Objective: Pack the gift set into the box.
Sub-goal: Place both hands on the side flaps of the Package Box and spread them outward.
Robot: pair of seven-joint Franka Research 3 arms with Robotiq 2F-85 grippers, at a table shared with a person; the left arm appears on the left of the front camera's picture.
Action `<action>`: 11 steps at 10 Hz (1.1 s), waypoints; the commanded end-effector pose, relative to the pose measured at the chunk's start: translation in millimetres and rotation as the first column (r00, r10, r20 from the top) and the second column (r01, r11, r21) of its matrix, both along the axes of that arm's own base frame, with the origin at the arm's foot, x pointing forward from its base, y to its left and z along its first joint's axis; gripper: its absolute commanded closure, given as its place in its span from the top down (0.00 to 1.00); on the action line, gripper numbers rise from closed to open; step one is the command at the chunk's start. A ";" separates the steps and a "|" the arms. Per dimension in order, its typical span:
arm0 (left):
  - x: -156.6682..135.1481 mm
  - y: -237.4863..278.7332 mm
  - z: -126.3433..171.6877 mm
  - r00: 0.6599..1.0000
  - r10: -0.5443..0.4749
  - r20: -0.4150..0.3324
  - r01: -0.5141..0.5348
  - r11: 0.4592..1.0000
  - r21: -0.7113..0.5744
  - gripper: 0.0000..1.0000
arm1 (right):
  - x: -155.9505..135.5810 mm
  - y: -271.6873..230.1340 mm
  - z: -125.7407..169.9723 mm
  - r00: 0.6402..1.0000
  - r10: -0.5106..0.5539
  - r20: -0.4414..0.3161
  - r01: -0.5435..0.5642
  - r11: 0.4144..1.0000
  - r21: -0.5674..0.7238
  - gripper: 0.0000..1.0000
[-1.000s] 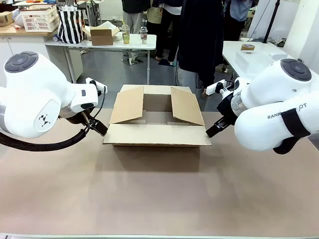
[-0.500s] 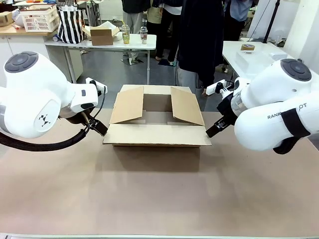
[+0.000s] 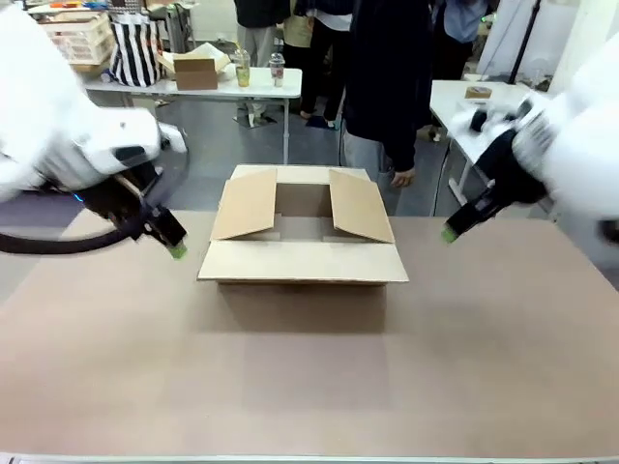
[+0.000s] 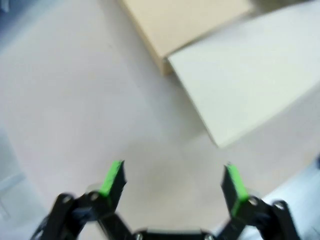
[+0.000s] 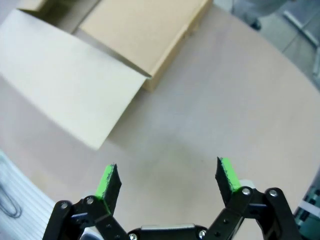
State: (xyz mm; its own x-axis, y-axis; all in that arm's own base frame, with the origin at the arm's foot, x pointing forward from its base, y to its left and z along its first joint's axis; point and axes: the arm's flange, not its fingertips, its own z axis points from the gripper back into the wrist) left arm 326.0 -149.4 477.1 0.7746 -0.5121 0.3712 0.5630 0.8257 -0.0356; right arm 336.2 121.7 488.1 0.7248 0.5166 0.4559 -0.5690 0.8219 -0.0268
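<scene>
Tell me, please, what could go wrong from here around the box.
The box's two side flaps lean inward over the opening, so anything lowered in could snag on them.
The open left end effector and right end effector hang near the front flap's corners; a sweep could shove the box.
The person's hand hangs just behind the box, perhaps within the arms' reach.

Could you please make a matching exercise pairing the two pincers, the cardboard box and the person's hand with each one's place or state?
1. black, green-padded left pincer
2. black, green-padded right pincer
3. large plain brown cardboard box
4. person's bare hand

a. hanging beyond the far edge of the tan table
b. open, left of the box
c. mid-table, flaps not shut
d. open, right of the box

Pairs: 1-b, 2-d, 3-c, 4-a.
</scene>
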 end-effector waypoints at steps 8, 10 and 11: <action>-23.7 34.1 70.1 0.991 -0.130 0.028 0.128 0.877 -0.464 1.00 | 15.8 -42.0 58.6 0.935 0.166 -0.313 0.148 0.620 0.770 1.00; -11.1 74.1 55.1 0.976 -0.164 -0.143 0.015 0.707 -0.707 1.00 | 26.2 -84.2 35.5 0.892 0.257 -0.373 0.294 0.296 0.909 1.00; -6.3 77.5 46.2 0.981 -0.103 -0.167 -0.057 0.666 -0.744 1.00 | 30.6 -96.2 21.6 0.892 0.245 -0.380 0.337 0.201 0.920 1.00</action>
